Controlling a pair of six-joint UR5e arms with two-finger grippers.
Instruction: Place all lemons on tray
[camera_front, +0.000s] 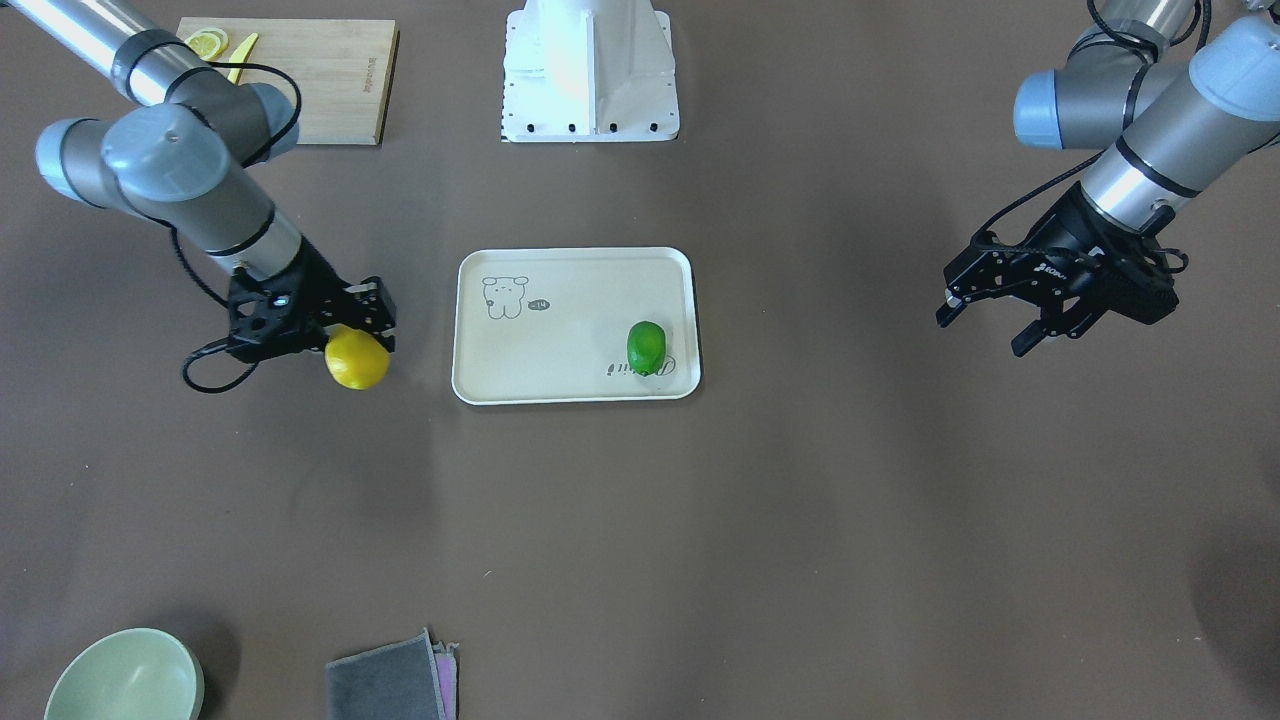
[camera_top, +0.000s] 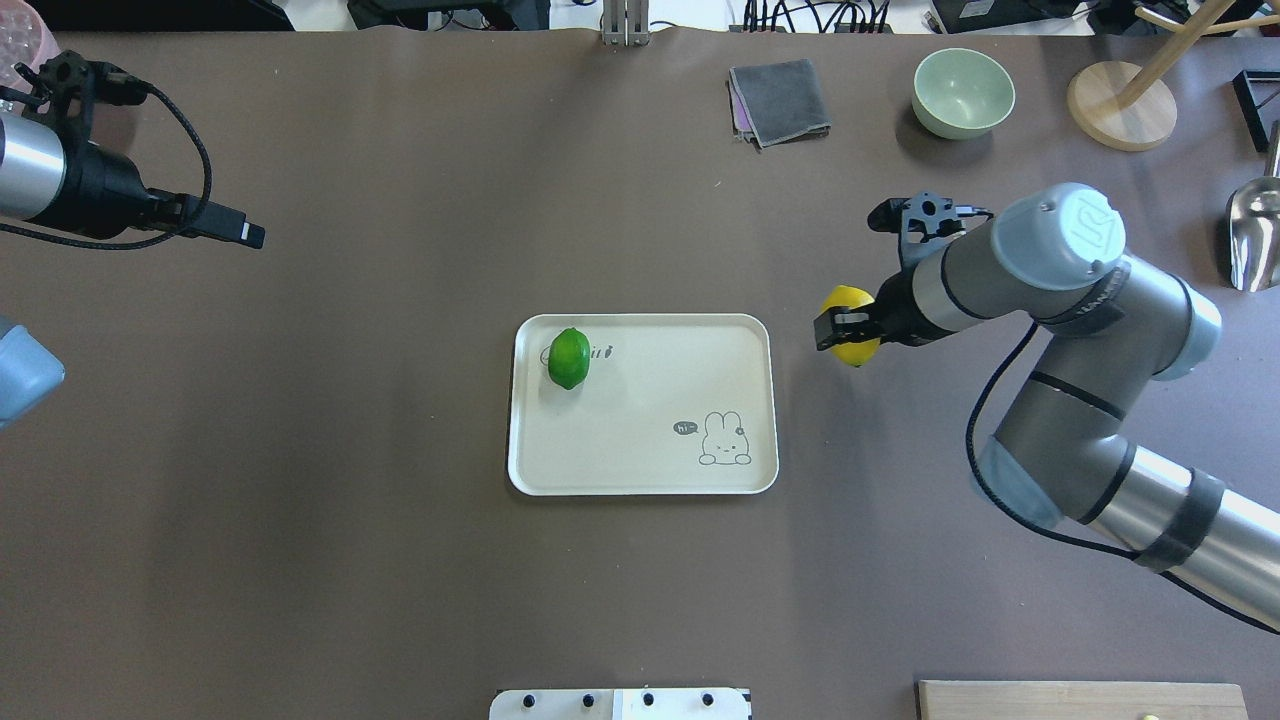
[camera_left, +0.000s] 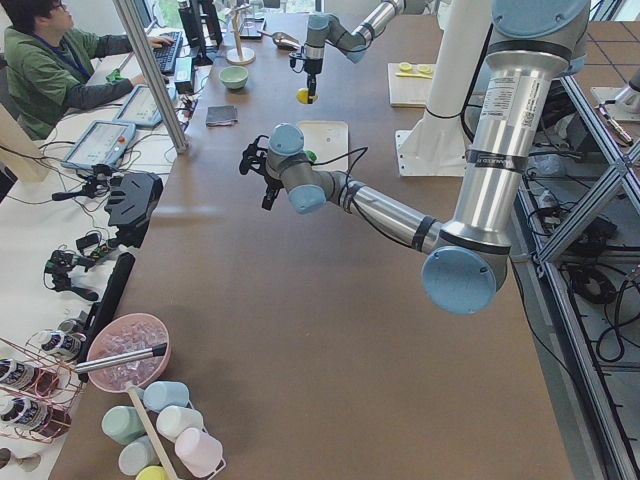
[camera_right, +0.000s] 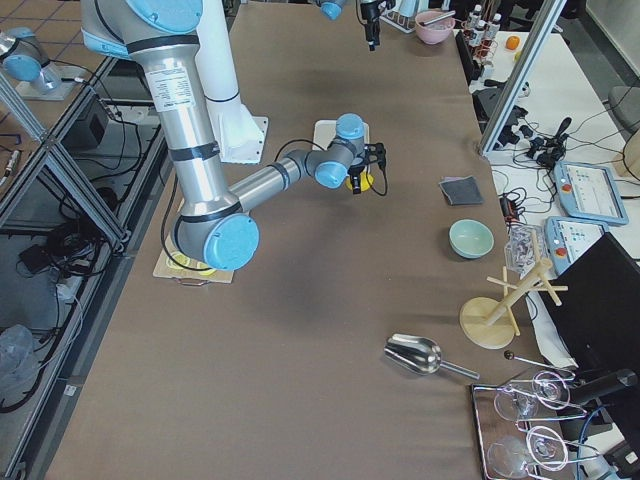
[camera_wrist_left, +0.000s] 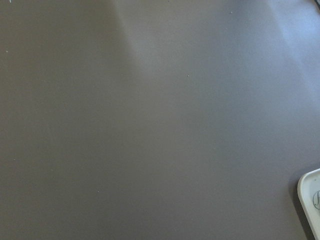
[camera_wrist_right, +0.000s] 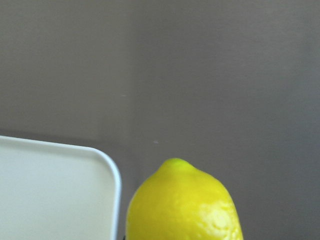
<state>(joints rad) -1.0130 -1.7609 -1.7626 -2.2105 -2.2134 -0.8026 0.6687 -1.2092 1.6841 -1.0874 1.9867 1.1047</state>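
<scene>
Just beside tray (camera_top: 640, 400), right end effector (camera_top: 847, 329) clasps yellow lemon (camera_top: 848, 298).

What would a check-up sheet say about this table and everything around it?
Surface: brown table, flat and even.
Job's things: green lemon on the tray; yellow lemon beside it, not on it.
Clutter: bowl, cloth, cutting board with lemon slices, all far from the tray.
Grippers: right gripper shut on the yellow lemon; left gripper open, empty.
Cables: black cable loops above the table, away from the tray.
Surroundings: person seated beside the table.
</scene>
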